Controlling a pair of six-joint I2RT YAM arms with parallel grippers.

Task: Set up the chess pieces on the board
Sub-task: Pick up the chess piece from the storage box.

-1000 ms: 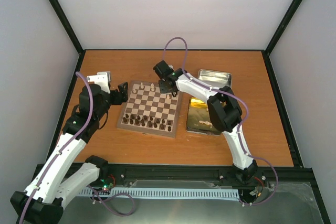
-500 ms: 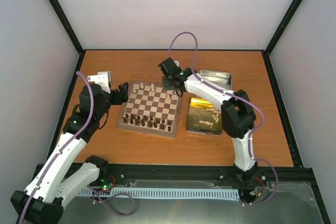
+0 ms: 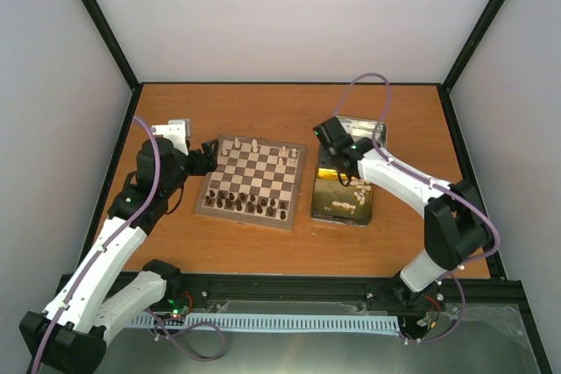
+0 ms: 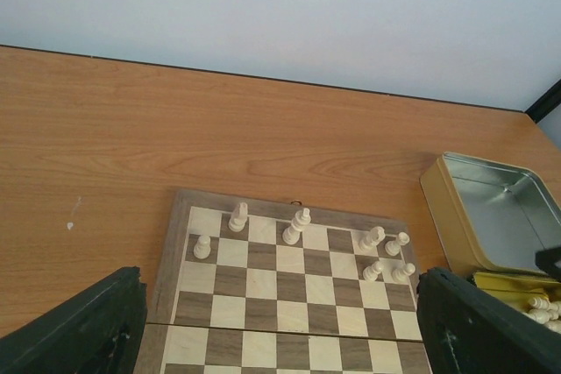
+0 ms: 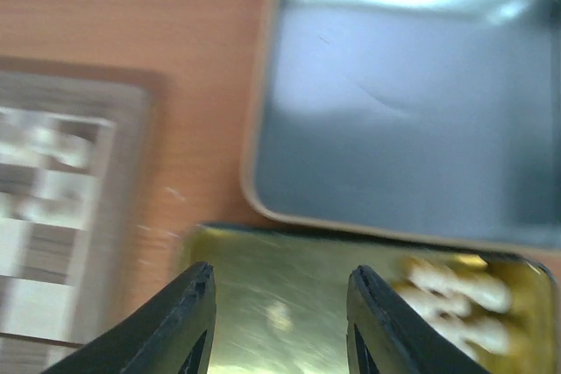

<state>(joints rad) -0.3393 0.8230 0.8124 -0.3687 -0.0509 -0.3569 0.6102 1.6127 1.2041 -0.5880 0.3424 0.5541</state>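
- Overhead view: high at the near side, looking down on the whole tabletop (image 3: 263,251).
- Left wrist: low, near, facing across the board (image 4: 289,304).
- Right wrist: close above the gold tin (image 5: 289,286), which all views share.

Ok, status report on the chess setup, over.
Left end effector open, beside board. Right end effector open, empty, over gold tin. Several cream pieces on far rows, more in tin. Nothing blocking.
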